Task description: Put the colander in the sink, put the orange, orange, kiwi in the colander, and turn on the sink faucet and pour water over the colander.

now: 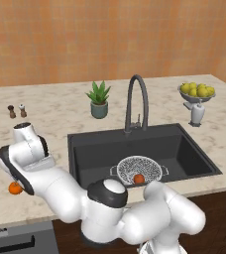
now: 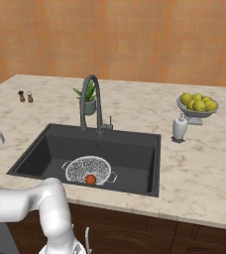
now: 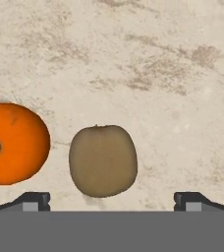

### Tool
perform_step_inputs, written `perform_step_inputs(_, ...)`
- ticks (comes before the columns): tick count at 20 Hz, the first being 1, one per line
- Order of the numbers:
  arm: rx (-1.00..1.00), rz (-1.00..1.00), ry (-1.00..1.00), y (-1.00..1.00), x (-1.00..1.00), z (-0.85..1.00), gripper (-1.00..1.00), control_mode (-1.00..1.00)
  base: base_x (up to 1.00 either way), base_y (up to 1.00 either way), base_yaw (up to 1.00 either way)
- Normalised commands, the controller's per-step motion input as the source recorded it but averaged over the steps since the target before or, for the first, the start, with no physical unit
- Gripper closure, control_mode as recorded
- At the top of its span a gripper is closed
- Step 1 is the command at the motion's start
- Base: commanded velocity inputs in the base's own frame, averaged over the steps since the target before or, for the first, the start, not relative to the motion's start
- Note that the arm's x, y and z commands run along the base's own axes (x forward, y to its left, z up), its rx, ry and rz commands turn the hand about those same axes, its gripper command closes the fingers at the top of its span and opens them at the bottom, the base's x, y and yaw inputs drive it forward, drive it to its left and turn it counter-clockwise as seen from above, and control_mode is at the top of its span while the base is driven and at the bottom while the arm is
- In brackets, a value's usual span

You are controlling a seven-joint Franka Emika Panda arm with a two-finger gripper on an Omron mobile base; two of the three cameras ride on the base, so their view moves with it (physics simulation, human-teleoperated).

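The light is bright, even and soft in all three views, with no clear source. Shadows are weak: a faint dark patch lies under the kiwi and the orange on the counter. No glare appears. The base views look a little soft; the sink stays very dark inside.

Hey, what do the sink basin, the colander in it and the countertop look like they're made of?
The dark rectangular sink basin looks like matte black composite or stone, with no shine. The round silver-white colander looks like perforated metal mesh with wire handles. The beige countertop looks like polished marble or granite, with brown veining. All rendered, so these are guesses.
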Motion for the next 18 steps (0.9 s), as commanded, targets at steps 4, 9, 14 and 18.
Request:
perform_step_inputs(4,0.00,0.00,0.00,0.09,0.07,-0.20,-1.00,-1.00,0.00,0.00,0.00)
perform_step_inputs(9,0.00,0.00,0.00,0.00,0.00,-0.26,-1.00,-1.00,0.00,0.00,0.00)
perform_step_inputs(14,0.00,0.00,0.00,0.01,0.00,-0.21,-1.00,-1.00,0.00,0.00,0.00)
perform_step_inputs(18,0.00,0.00,0.00,0.06,0.01,-0.17,-1.00,-1.00,0.00,0.00,0.00)
